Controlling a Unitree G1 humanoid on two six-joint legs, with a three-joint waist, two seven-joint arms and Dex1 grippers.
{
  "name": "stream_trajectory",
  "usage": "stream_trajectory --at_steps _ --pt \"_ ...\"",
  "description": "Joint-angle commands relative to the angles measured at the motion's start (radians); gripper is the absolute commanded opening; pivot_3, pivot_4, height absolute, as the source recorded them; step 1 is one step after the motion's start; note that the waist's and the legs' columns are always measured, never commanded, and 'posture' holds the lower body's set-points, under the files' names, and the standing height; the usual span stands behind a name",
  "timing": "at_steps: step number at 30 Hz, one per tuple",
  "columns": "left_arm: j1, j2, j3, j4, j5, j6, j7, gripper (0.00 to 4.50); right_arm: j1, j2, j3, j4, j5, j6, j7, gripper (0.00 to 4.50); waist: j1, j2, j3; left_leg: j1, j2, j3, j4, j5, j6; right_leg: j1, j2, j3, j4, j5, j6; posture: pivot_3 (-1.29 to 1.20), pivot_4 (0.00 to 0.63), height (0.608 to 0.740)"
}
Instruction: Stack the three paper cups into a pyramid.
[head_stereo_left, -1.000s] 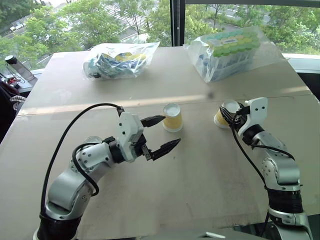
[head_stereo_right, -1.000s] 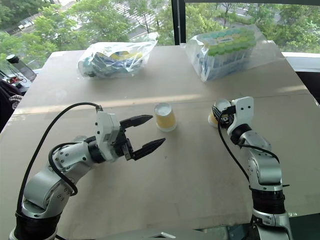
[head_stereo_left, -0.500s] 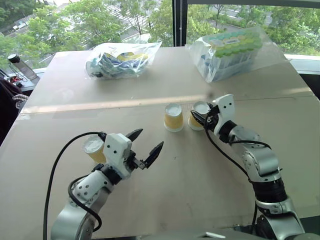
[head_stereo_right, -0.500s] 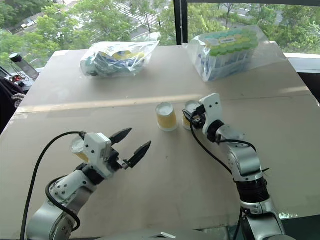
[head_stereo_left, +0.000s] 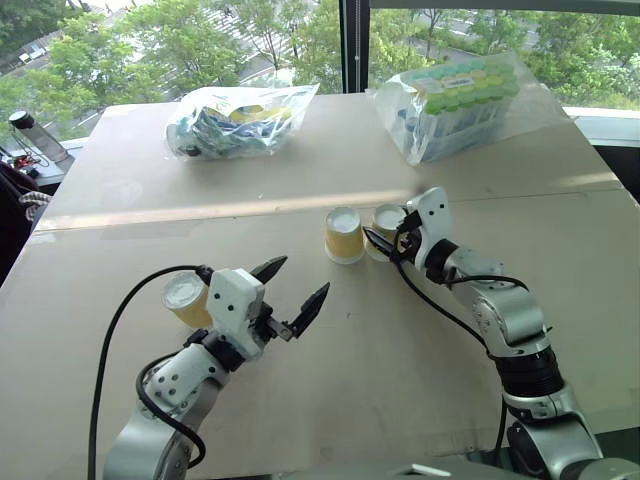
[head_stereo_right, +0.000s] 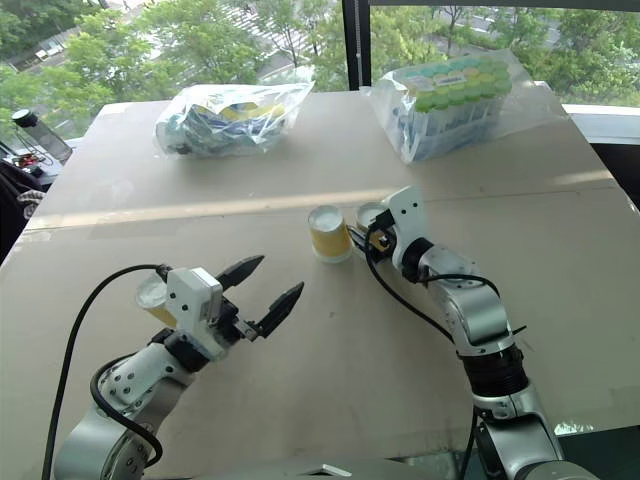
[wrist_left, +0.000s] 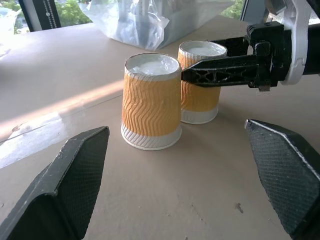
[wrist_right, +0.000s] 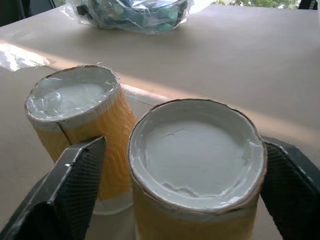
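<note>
Three paper cups stand upside down on the table (head_stereo_left: 330, 390). Furthest left, the third cup (head_stereo_left: 186, 299) sits just behind the left gripper (head_stereo_left: 298, 289), whose jaws gape with nothing between them; that arm has dropped back toward it from beside the middle cup (head_stereo_left: 344, 235). The right gripper (wrist_right: 175, 200) has carried the right cup (head_stereo_left: 386, 227) across to just beside the middle one, and its fingers (wrist_left: 220, 75) now flank the cup spread apart, apparently just released. The base pair looks set, so the third cup likely goes on top next.
</note>
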Motion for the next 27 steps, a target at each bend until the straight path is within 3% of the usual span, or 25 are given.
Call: stream_trajectory --at_steps 1,8,16,27 --pt "-0.004 0.007 0.003 -0.035 -0.002 -0.02 -0.007 4.5 -0.004 -0.006 -0.004 -0.042 0.013 0.013 0.016 4.47 0.0 0.0 0.0 0.0 0.0 0.0 0.0 0.0 0.0 0.0 0.0 0.0 0.0 0.0 0.0 0.0 0.15 0.74" --pt "0.01 0.014 0.018 -0.042 -0.012 -0.026 -0.018 4.5 0.029 -0.046 -0.042 -0.096 0.026 0.031 0.022 4.47 0.001 0.0 0.0 0.0 0.0 0.0 0.0 0.0 0.0 0.0 0.0 0.0 0.0 0.0 0.0 0.0 0.15 0.74" --pt "0.095 -0.023 -0.006 -0.104 0.022 -0.091 0.004 4.5 0.161 -0.229 -0.119 -0.262 0.151 0.066 0.19 4.47 0.007 0.0 0.0 -0.001 0.0 0.0 0.0 0.0 0.0 0.0 0.0 0.002 -0.001 0.0 0.0 0.0 0.15 0.74" --pt "0.387 -0.331 0.072 -0.173 0.282 -0.308 0.319 4.5 0.408 -0.425 -0.233 -0.35 0.34 -0.199 0.594 4.47 0.034 -0.007 0.004 -0.002 0.001 0.002 0.0 -0.001 0.001 0.002 0.0 0.004 -0.004 0.001 0.002 0.0 0.15 0.74"
